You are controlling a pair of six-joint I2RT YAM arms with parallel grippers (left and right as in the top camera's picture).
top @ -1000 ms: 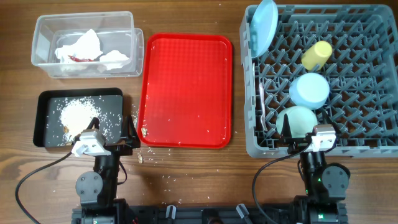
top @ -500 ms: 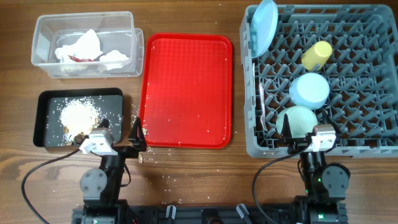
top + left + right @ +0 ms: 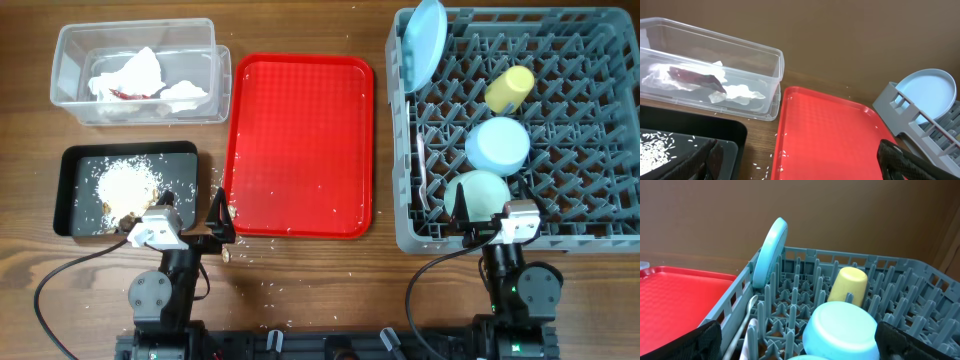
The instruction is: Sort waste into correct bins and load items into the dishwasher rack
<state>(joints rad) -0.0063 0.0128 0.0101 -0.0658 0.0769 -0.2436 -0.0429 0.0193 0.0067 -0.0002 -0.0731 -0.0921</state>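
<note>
Stained white napkins lie in the clear tub. Rice and brown scraps fill the black tray. In the grey rack are the blue plate on edge, the yellow cup, the upturned blue bowl, the green bowl and white cutlery. My left gripper hangs open and holds nothing above the gap between black tray and red tray. Over the rack's front edge my right gripper is open too, with the green bowl below it.
The flat red tray lies in the middle with a few crumbs near its front left corner. Rice grains and a small scrap are scattered on the wooden table in front of it.
My left gripper has shifted a little to the right, from the black tray's front edge toward the red tray, and then held still. The right arm has not moved.
</note>
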